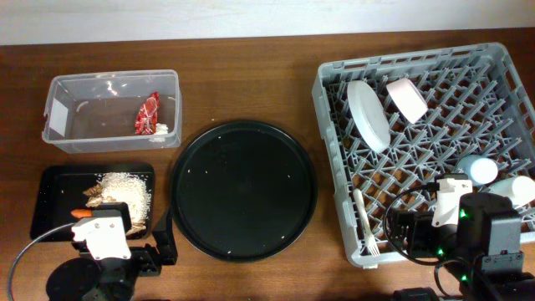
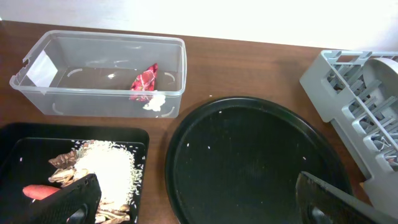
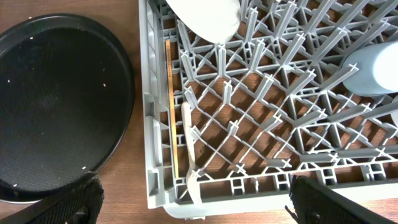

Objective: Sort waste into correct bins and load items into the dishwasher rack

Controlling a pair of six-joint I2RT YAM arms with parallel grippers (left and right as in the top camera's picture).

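Observation:
The clear tub holds the red wrapper and the white tissue; both also show in the left wrist view. The shallow black tray holds rice, brown scraps and the carrot. The grey rack holds the plate, bowl, blue cup, white cup, fork and chopstick. My left gripper is open and empty over the shallow black tray's right part. My right gripper is open and empty above the rack's front-left corner.
A large round black tray lies between the bins and the rack, with only a few specks on it. A pale wall edge runs along the back of the brown wooden table. Both arm bases sit at the front edge.

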